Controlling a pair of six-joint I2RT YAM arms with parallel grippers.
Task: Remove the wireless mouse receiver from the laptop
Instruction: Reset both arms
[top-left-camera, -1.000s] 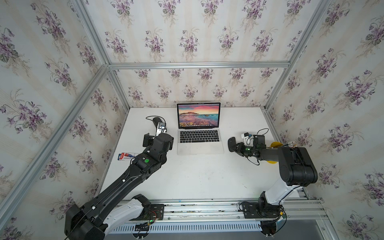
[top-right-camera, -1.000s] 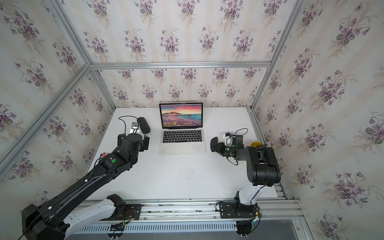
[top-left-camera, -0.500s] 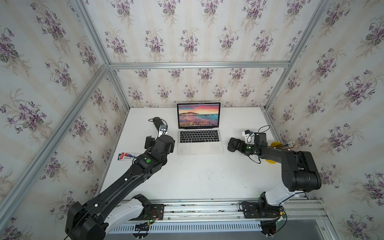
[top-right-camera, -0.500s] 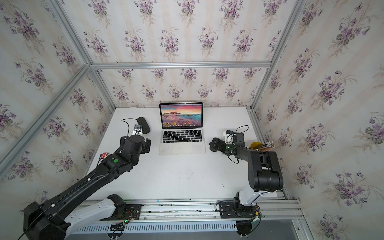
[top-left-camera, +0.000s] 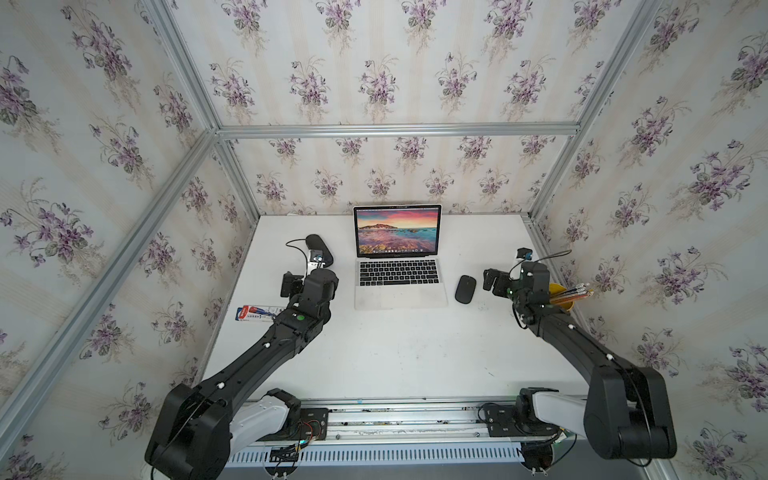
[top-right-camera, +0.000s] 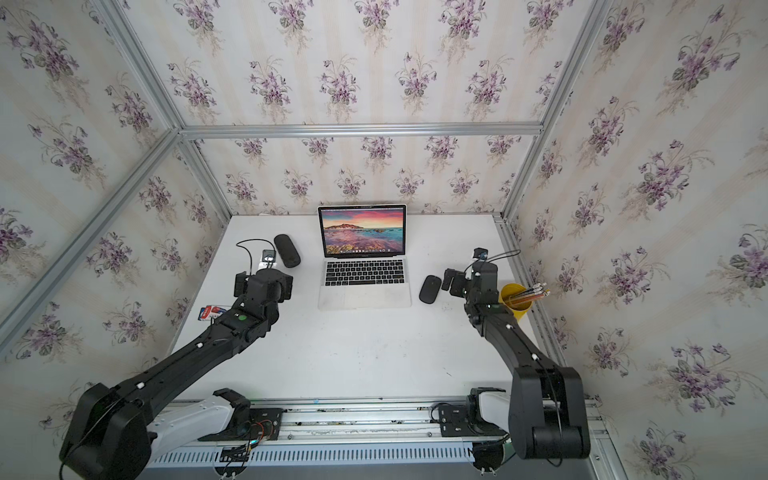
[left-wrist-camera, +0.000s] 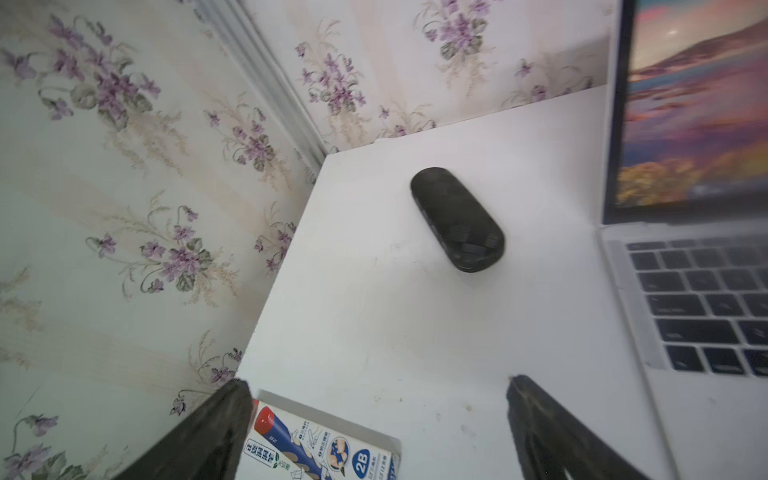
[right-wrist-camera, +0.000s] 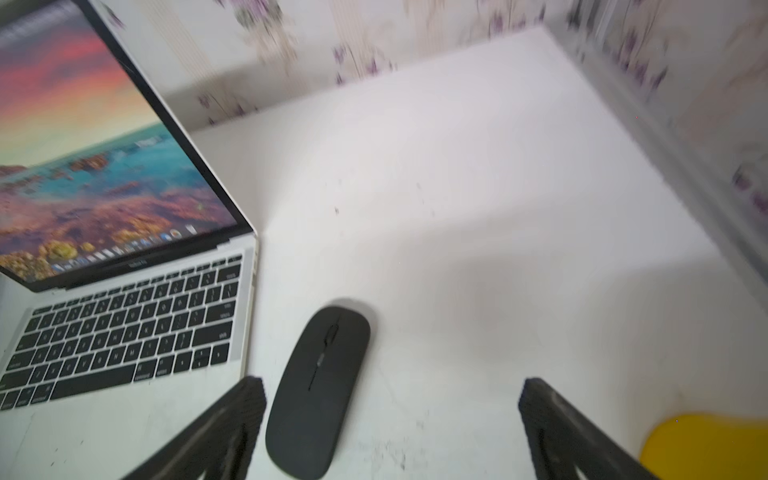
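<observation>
Our right hand (right-wrist-camera: 390, 384) stands wide and empty just beside the black mouse (right-wrist-camera: 320, 390), to the right of the open laptop (top-left-camera: 399, 274) at the back of the tabletop (top-left-camera: 395, 353). Our left hand (left-wrist-camera: 378, 384) is wide and empty too, near the black case (left-wrist-camera: 457, 220). We cannot make out the wireless mouse receiver.

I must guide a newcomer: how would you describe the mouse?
Find the open laptop on the white table. The mouse lies beside its keyboard, on the right gripper's side. It is a short, flat oval; the black case across the laptop is longer.
</observation>
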